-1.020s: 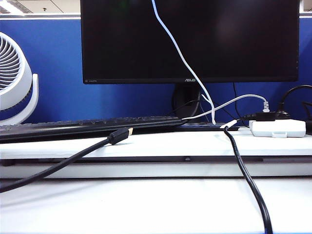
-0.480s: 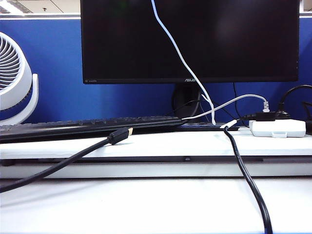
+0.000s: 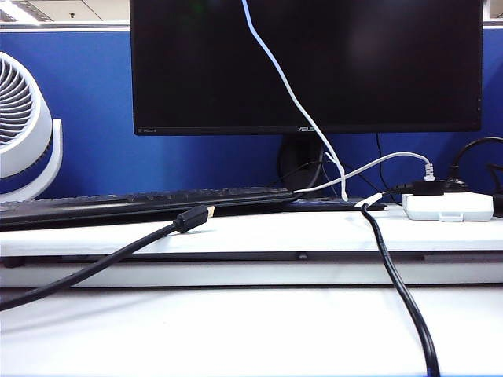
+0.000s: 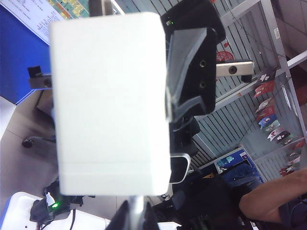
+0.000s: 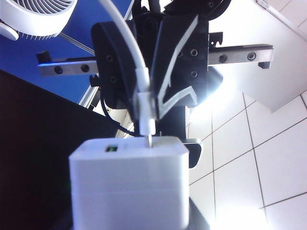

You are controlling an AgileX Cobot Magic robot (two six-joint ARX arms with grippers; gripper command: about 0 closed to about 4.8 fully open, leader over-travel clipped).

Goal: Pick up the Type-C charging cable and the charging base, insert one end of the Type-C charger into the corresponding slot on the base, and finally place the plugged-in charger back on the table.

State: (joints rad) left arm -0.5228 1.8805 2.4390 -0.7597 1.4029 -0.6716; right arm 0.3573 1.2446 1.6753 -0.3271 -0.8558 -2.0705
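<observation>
The left tool (image 4: 115, 96) is clamped on the charging base (image 4: 110, 105), which fills most of the left wrist view; one black finger (image 4: 192, 72) presses its side while the other finger is hidden behind the block. The base is held up off the desk (image 3: 251, 330), with ceiling and office space behind it.

The right tool (image 5: 148, 91) is closed on the plug end of the Type-C charging cable (image 5: 144, 103), its two black fingers (image 5: 112, 67) pinching the white plug housing between them. The metal tip of the plug points from the tool toward the base (image 5: 129, 187) and sits right at the base's top face, near a small green-lit slot; whether the tip has entered a slot is hard to tell from this angle. The cord runs up out of the tool's grip.

In the exterior view neither tool shows. The white cord (image 3: 292, 94) hangs down across the monitor (image 3: 196, 71), ending just above the raised shelf (image 3: 251, 232). A thick black cable (image 3: 102, 259) lies across the shelf and desk, and a wider white box (image 3: 448, 206) rests on the shelf
</observation>
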